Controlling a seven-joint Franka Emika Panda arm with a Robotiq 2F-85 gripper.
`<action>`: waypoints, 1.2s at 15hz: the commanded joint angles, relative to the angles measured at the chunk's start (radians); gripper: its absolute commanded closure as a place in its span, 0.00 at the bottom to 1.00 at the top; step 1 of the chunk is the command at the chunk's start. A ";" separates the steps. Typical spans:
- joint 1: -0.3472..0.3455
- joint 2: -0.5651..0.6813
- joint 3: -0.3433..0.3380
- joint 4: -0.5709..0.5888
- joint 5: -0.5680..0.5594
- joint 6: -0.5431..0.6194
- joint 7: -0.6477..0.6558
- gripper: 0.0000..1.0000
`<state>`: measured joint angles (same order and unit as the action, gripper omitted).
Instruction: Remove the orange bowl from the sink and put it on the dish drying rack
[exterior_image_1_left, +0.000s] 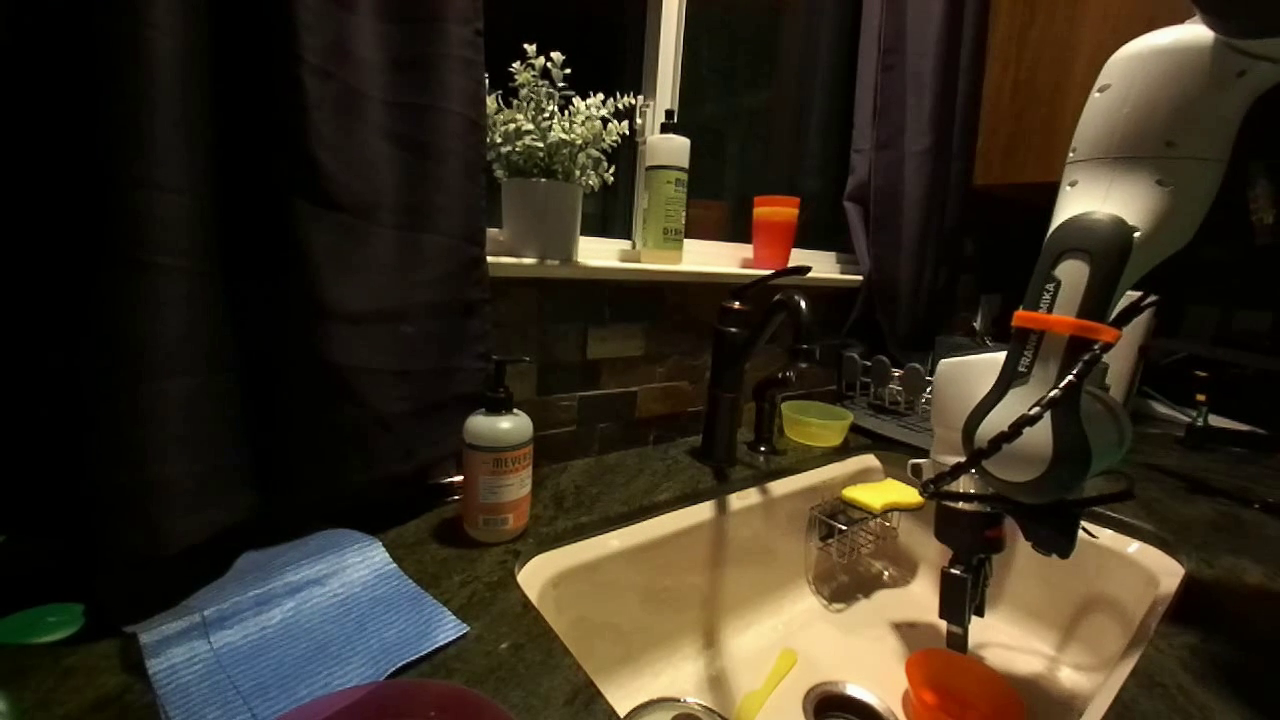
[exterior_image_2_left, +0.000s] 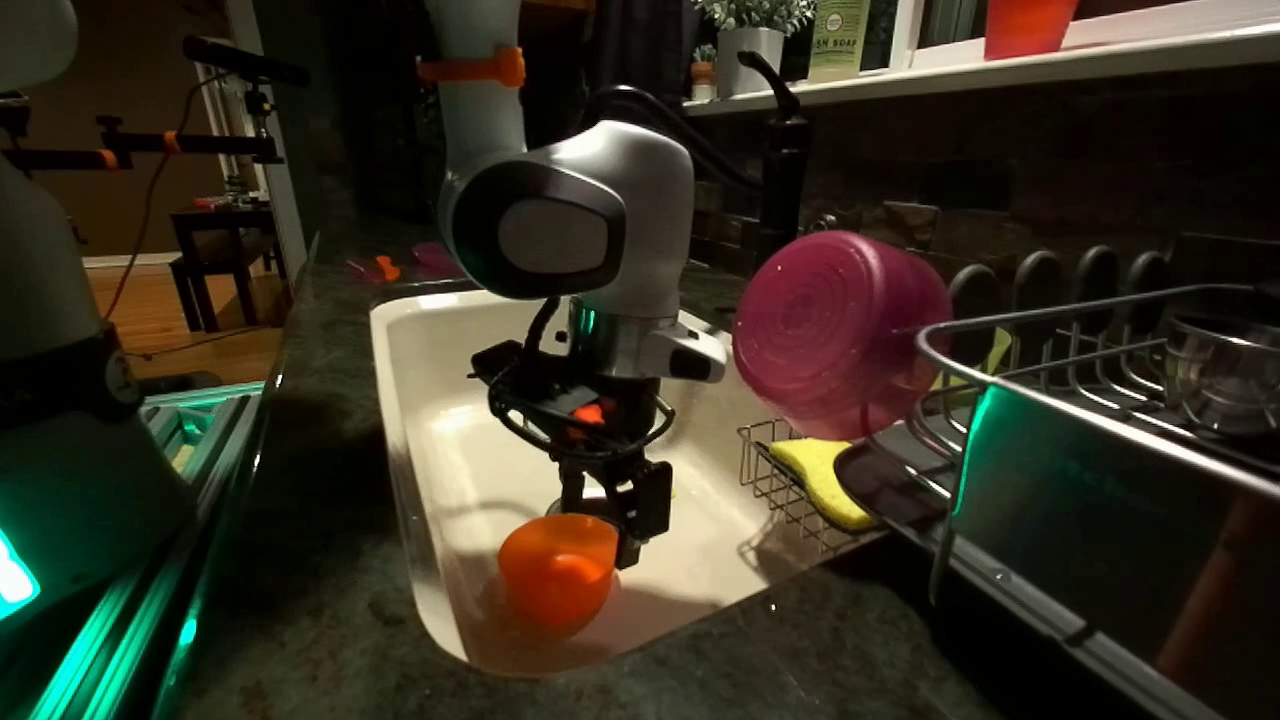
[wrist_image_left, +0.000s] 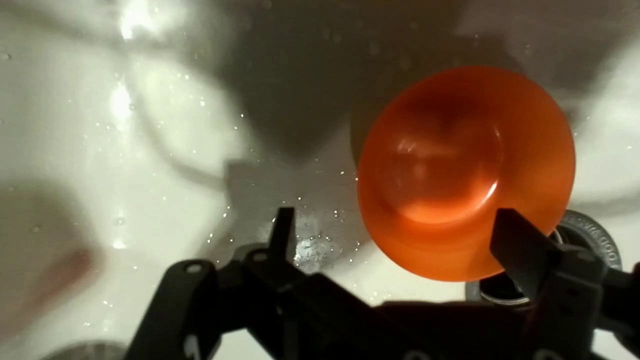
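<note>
Orange bowl (wrist_image_left: 462, 172) in sink (exterior_image_1_left: 640, 595), open side up, nr drain (wrist_image_left: 595, 237). Jaws wide apart, nothing held; wrist view: 1 fingertip (wrist_image_left: 520, 245) overlaps bowl edge, contact unclr. Drying rack (exterior_image_2_left: 1080, 500) on counter (exterior_image_2_left: 800, 640), adj. to sink.

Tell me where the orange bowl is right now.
The orange bowl is in the sink, at the bottom right of an exterior view, just right of the drain; in the wrist view it sits right of centre.
</note>
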<state>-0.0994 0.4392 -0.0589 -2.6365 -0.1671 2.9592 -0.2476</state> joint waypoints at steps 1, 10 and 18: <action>-0.003 0.068 -0.004 0.029 -0.022 0.069 -0.015 0.00; -0.002 0.173 -0.010 0.078 -0.052 0.160 -0.037 0.16; 0.002 0.232 -0.012 0.126 -0.065 0.175 -0.039 0.81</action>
<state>-0.0993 0.6333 -0.0646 -2.5301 -0.2184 3.0992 -0.2814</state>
